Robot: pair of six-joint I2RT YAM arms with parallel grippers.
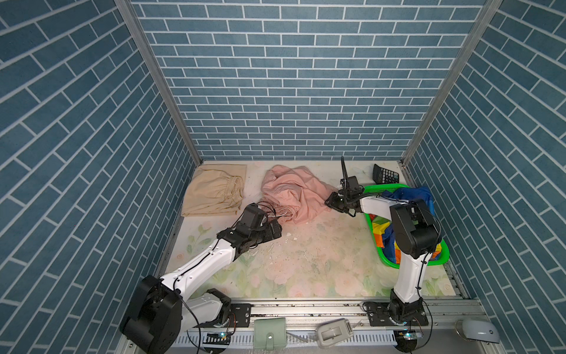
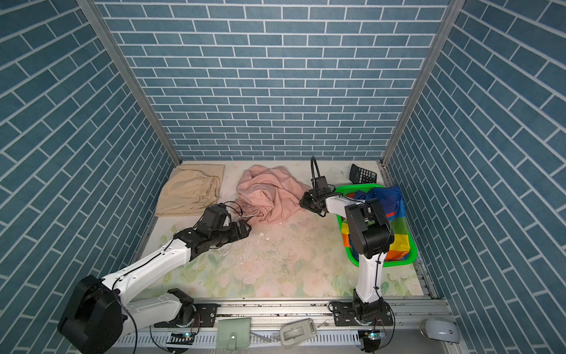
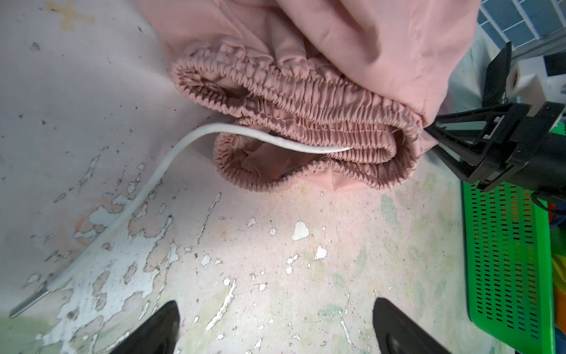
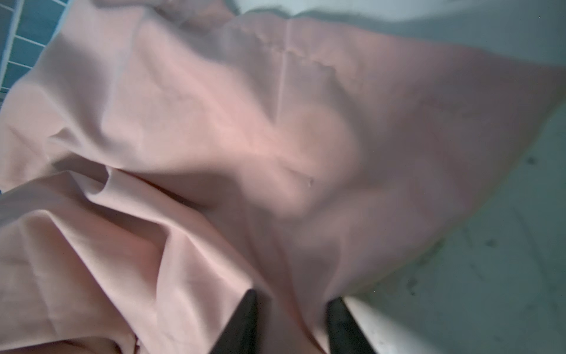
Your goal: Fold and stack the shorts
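**Right pincer** (image 4: 294, 295): fingers stand close together with cloth of the salmon shorts (image 1: 294, 190) between them. I cannot tell whether they pinch it. I judge it is placed to draw that side flat.

**Left pincer** (image 3: 275, 302): fingers apart, low over the bare tabletop (image 1: 306, 260), just short of the gathered waistband (image 3: 306, 101), likely to take the opposite end.

**Salmon shorts:** a crumpled heap at mid far edge, white cord (image 3: 153, 180) trailing.

**Beige shorts** (image 1: 214, 190): folded, in the far left corner.

**Rainbow shorts** (image 1: 407, 196): bunched in the green basket (image 1: 441, 254) at the right edge.

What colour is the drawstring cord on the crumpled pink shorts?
White flat cord; clearest in left wrist view.
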